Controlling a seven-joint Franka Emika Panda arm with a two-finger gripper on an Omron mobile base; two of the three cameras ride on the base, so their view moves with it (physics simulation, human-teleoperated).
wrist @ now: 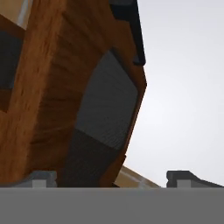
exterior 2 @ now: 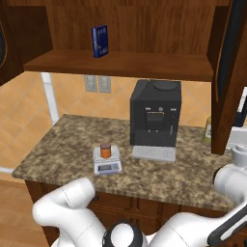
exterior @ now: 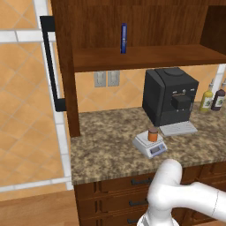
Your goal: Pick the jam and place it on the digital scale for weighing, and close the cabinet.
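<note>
Jam point(exterior: 152, 134) sits on the digital scale point(exterior: 150, 145), on the tabletop point(exterior: 110, 141) just in front-left of the coffee machine point(exterior: 170, 96), so I judge the weighing part done. What's left is the cabinet. Its right door point(exterior 2: 230, 72) stands open, to the machine's right. My pincer point(wrist: 112, 178) is released, holding nothing, tips apart, w/ the door's dark glass panel point(wrist: 105, 113) close ahead and toward the left tip. Door's long axis runs vertical; next I'd push it shut, swinging it toward the machine.
</note>
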